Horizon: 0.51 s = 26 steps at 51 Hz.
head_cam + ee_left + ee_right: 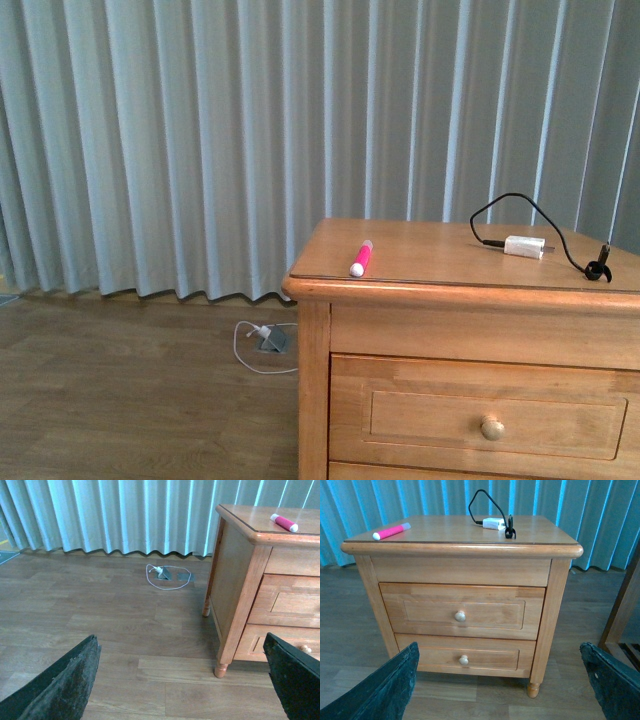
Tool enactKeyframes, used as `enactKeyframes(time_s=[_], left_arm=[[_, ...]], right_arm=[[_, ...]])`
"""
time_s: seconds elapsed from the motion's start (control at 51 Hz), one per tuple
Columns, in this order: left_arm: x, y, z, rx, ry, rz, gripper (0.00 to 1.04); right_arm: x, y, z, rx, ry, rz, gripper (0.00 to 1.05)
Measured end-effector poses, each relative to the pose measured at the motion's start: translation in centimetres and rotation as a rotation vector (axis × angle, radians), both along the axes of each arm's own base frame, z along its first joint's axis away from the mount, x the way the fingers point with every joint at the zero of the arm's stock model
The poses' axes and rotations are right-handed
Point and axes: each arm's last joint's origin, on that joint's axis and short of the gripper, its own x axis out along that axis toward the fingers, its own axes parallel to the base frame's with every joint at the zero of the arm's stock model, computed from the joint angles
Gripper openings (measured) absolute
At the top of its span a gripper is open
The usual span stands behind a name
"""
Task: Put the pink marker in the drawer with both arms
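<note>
**Pink marker on the tabletop, both tools wide open and well clear**

The short, thick, bright pink marker [361,258] lies flat on the tabletop [440,262] of the honey-coloured wooden cabinet. It is near the front left corner, with one pale end toward the front edge. It touches nothing else. The white charger plug with its black cable [524,246] rests on the same surface, well apart, toward the right.

Below the tabletop, the upper wooden drawer with the recessed panel front [420,400] is shut, its round wooden knob [492,429] untouched. In the right wrist view, the like lower drawer [495,656] is shut too.

Neither arm shows in the front view. In the left wrist view, the left tool [180,640] is spread wide, its black toothed fingers [70,680] far apart with nothing between them but brown wood-plank floor [100,610]. It sits off the cabinet's left side, and the marker [284,522] is well apart from it, up on the tabletop.

The right tool [498,647] also gapes open and empty, its dark fingers [610,680] set wide. It faces the cabinet front from a distance. The upper drawer [430,612] lies nearer to it than the marker [391,531], which sits well apart at the front left corner.

Pale blue-grey pleated curtains [200,140] hang behind, and a white cord [262,335] loops on the floor beneath them.
</note>
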Motion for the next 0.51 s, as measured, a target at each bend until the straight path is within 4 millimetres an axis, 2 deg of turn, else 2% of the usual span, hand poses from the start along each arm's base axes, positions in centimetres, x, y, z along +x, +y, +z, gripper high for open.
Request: enactKeyframes(time_s=[0.51], left_arm=[[0.00, 0.00, 0.00, 0.000, 0.000, 0.000, 0.99]], right_arm=[[0.00, 0.00, 0.00, 0.000, 0.000, 0.000, 0.96]])
